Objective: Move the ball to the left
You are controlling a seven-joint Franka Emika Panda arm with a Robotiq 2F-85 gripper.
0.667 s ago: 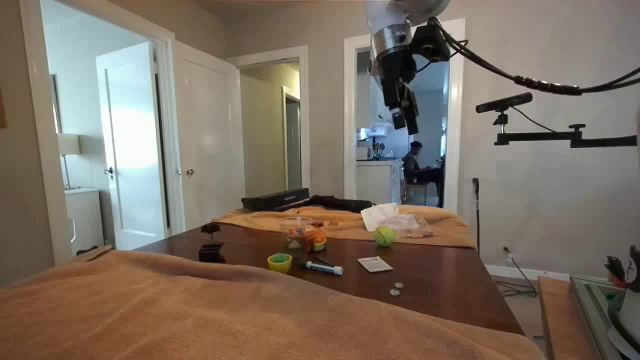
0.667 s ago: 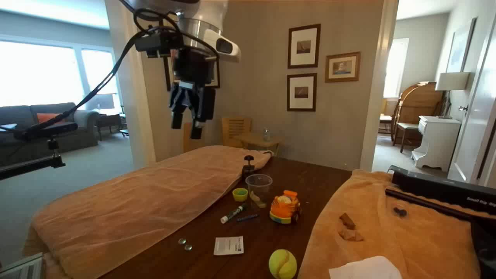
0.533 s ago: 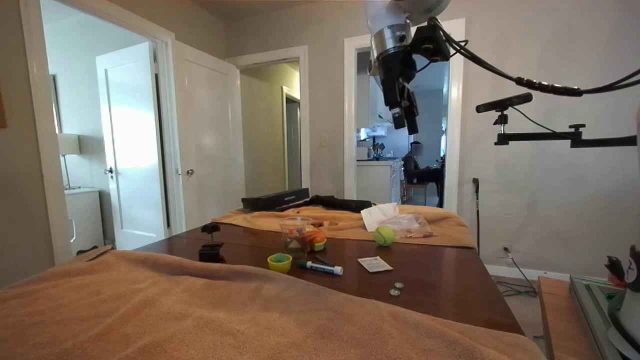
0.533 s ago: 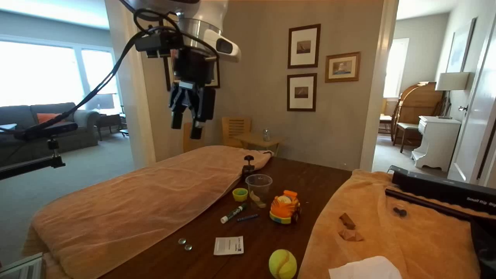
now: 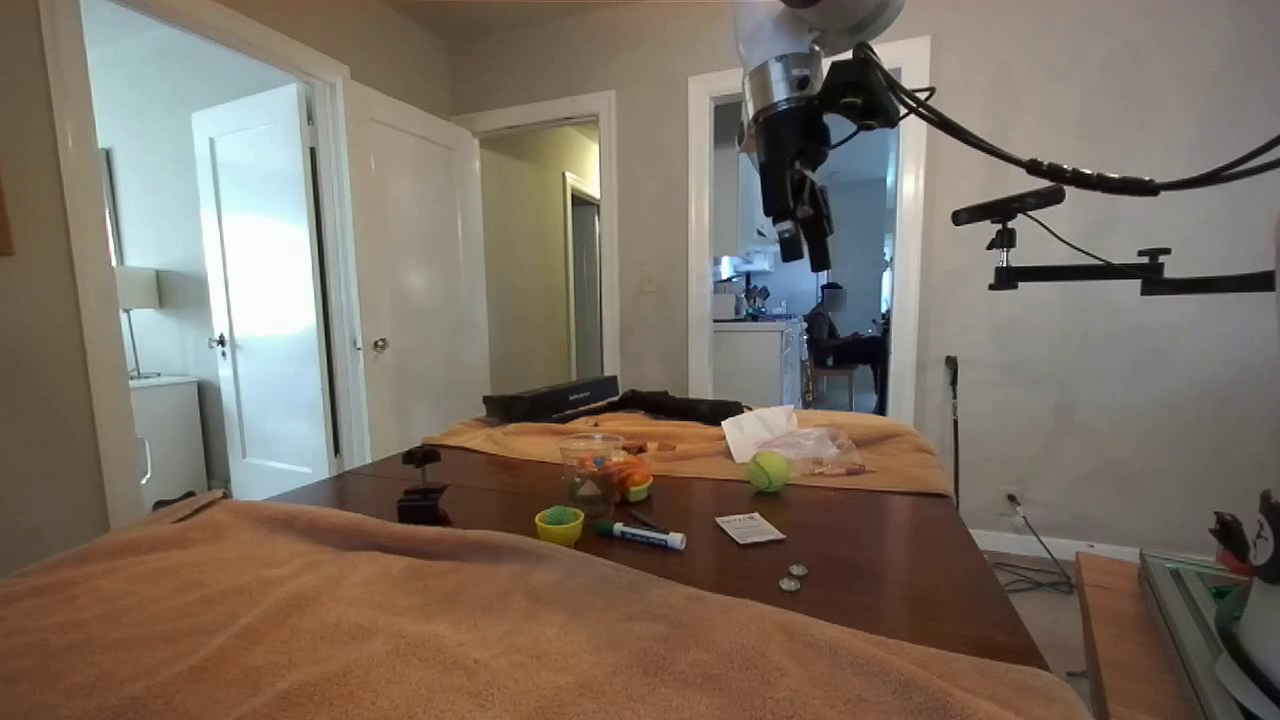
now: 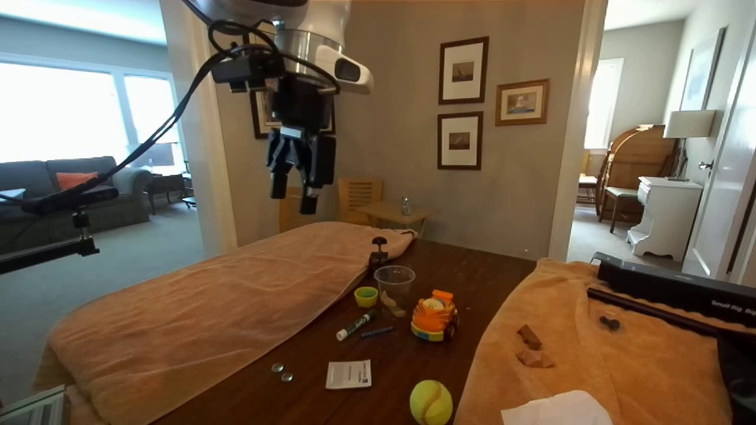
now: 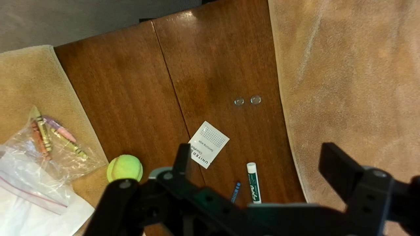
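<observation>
A yellow-green tennis ball (image 6: pixel 431 402) sits on a dark wooden counter (image 6: pixel 472 277), at the bottom of the frame, right of centre, in an exterior view, beside the edge of an orange towel (image 6: pixel 644 372). Black jaws hang high in the upper left, released and spread wide. In the wrist view, the ball is at lower left, near a clear bag (image 7: pixel 54 167) of crayons (image 7: pixel 43 132); a marker (image 7: pixel 254 183) lies right of centre.

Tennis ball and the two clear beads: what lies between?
The white packet lies between the tennis ball and the clear beads, seen in an exterior view.
</observation>
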